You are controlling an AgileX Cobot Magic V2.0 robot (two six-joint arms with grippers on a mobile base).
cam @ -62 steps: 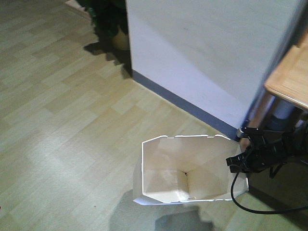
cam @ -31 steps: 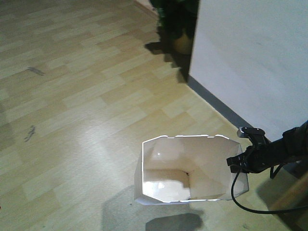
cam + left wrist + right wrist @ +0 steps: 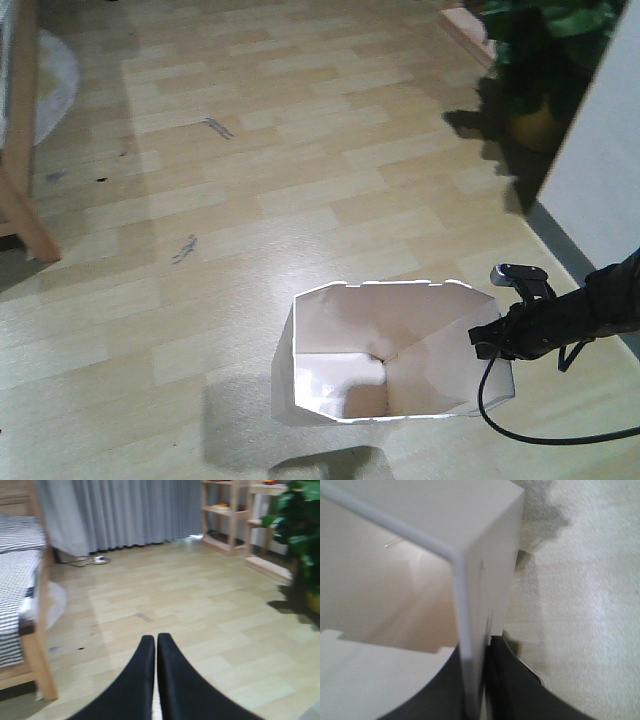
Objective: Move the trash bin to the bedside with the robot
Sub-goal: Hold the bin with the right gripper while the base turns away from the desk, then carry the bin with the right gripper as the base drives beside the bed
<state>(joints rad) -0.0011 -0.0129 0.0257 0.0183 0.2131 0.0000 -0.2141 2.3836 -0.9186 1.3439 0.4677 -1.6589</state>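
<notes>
Bin report from my end: my right gripper [image 3: 474, 647] is pinched on the one trash bin [image 3: 485, 525], one finger inside the thin white wall and one outside, right next to a cut corner of the rim. From the front view the right gripper [image 3: 487, 340] sits at the bin's right-hand rim, and the trash bin [image 3: 330, 330] looks upright, open side up, with nothing in it that I can see. One black cable [image 3: 500, 425] loops down from my arm beside the bin.

My left gripper [image 3: 154, 639] is pressed shut on nothing, its two black fingers side by side with just a sliver between them, pointing out over the wood-look floor [image 3: 300, 170].

Further out, two longer dark scuffs [image 3: 215, 126] mark the planks, plus a few specks. The bed [image 3: 20, 580] is off to the left, one light wooden frame with black-and-white bedding. Only its wooden leg [image 3: 25, 200], side rail and a sliver of bedding show in the front view. The bin is well apart from it, with bare floor between.

On the far right there's one potted plant [image 3: 540, 60] beside a white wall [image 3: 610, 150]. At the very back are grey curtains [image 3: 135, 510] and two wooden shelf units [image 3: 220, 515].
</notes>
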